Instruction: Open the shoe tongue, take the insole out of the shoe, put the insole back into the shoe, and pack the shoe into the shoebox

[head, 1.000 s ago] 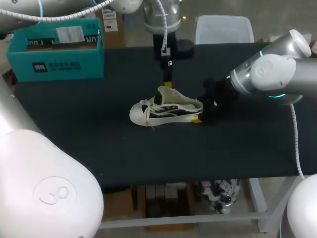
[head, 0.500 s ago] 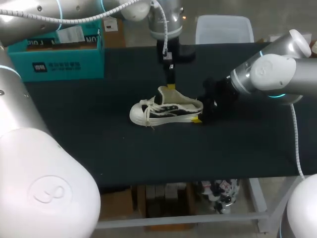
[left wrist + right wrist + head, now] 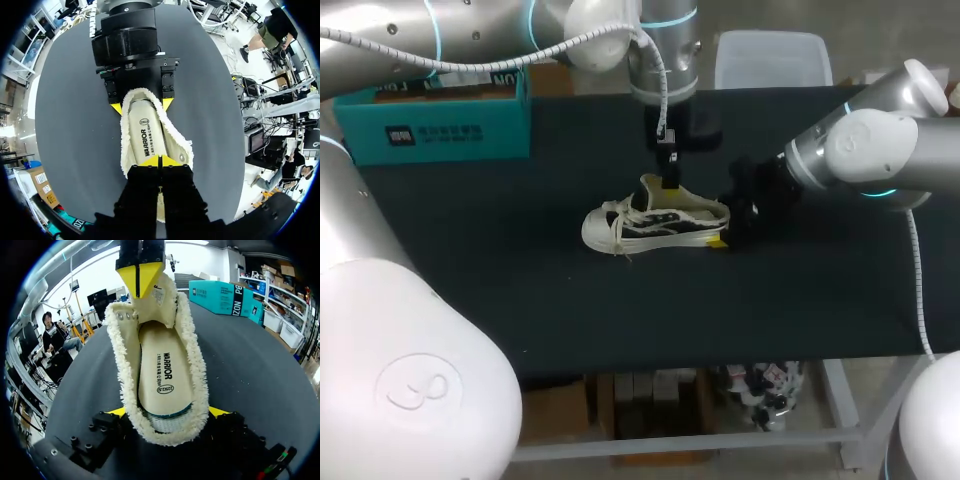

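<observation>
- Fleece-lined canvas over a rubber sole: the shoe (image 3: 655,222) looks light, soft in the upper and stiffer underneath. It stands on its sole near the middle of the surface (image 3: 620,310), toe toward the left edge and heel toward the right edge.
- The right tool (image 3: 167,412) has its tips spread to either side of the heel and pressed against it from both sides, so it is clamped on the shoe. The heel is probably the firmest place to brace it.
- The left tool (image 3: 159,161) has its tips together at the top edge of the tongue (image 3: 156,300) and is going down into the shoe's opening, holding nothing. The tongue is thin and floppy; I judge it will fold back easily but could slip from a narrow pinch.
- The insole (image 3: 165,375) lies flat inside the shoe, pale and printed. It is likely a thin, bendy foam, best taken at its heel end, where the opening is widest.
- The woolly lining (image 3: 197,370) around the opening may drag on the insole going out and in.
- The surface is black and matt, probably with enough grip to stop the sole sliding.
- The teal shoebox (image 3: 430,125) sits open-topped at the far left corner, well apart from the shoe.
</observation>
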You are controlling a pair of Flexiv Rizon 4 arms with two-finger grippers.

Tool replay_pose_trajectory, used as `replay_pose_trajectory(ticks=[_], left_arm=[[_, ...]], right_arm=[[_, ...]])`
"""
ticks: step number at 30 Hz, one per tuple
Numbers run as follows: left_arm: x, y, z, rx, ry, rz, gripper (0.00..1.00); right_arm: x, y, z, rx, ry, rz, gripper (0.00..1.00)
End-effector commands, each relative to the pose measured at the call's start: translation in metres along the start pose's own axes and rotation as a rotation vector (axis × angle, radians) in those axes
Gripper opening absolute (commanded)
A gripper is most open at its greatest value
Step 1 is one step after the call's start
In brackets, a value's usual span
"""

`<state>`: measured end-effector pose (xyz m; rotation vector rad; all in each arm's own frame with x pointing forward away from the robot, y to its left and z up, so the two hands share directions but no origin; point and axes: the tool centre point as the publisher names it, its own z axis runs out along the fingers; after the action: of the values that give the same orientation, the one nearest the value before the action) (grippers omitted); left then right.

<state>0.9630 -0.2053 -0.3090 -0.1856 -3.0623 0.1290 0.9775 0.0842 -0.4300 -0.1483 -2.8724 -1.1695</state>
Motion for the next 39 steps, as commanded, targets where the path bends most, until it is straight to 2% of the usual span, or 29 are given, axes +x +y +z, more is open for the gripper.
replay_pose_trajectory(ticks=[1,11,31,39], left_arm=[[-0.003,0.004,0.013,0.022,0.004,-0.004,0.00],[-0.010,0.007,0.039,0.033,0.042,0.003,0.00],[0.017,0.008,0.071,0.013,0.060,0.028,0.00],[0.023,0.006,0.084,-0.025,0.022,-0.008,0.00]], right_arm=[[0.000,-0.006,0.004,-0.001,0.001,0.000,0.00],[0.000,-0.006,0.004,-0.001,0.001,0.000,0.00],[0.000,-0.006,0.004,-0.001,0.001,0.000,0.00],[0.000,-0.006,0.004,-0.001,0.001,0.000,0.00]])
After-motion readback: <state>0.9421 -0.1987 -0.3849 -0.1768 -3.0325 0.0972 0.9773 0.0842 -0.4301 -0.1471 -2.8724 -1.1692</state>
